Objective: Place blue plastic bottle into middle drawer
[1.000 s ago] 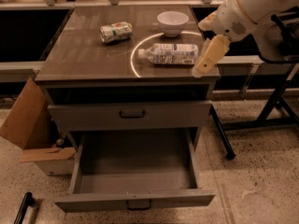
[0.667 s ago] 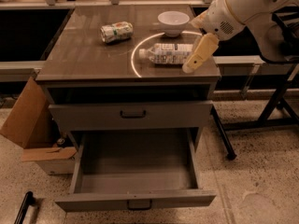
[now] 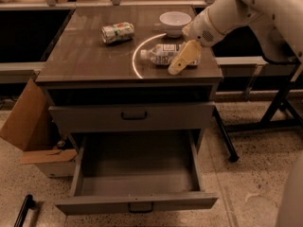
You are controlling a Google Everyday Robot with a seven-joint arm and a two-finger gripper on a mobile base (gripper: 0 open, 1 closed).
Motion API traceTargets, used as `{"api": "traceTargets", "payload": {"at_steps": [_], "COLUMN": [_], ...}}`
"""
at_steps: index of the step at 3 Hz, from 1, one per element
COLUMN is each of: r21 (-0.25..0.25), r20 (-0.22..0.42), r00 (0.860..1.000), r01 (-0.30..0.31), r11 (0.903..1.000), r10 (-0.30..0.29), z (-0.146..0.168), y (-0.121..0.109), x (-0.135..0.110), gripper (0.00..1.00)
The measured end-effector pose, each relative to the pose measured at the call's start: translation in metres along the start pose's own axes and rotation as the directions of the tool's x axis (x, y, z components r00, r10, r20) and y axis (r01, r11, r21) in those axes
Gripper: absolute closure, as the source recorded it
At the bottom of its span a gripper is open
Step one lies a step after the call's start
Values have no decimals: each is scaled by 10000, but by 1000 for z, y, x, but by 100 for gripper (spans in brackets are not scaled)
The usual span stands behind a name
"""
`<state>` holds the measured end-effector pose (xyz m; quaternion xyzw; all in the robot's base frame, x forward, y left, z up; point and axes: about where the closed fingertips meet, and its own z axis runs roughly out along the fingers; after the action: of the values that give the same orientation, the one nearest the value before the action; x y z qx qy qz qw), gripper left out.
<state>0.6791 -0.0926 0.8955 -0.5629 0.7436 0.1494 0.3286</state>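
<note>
The blue plastic bottle [image 3: 163, 55] lay on its side on the cabinet top [image 3: 90, 58], white cap pointing left, its white-and-blue label facing up. It had not shifted, while the gripper [image 3: 176, 67] had swung leftward from beside the bottle to overlap its right end; the gripper was still open. A white bowl [image 3: 175, 22] stood just behind and a crushed can [image 3: 117, 32] lay farther left. Below a closed drawer [image 3: 132, 117], the middle drawer [image 3: 137, 203] stood pulled out.
</note>
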Motion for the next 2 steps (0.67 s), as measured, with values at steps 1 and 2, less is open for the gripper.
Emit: {"api": "traceTargets", "payload": {"at_steps": [1,2], "r21": [-111,-300], "r20": [-6,-147], "r00": [9998,9994], "r01": [-204,-328], "r11": [9997,9990], "r10": [204,323], "z": [18,33], "y": [-7,-13], "x": [2,3], "gripper": [0,0]}}
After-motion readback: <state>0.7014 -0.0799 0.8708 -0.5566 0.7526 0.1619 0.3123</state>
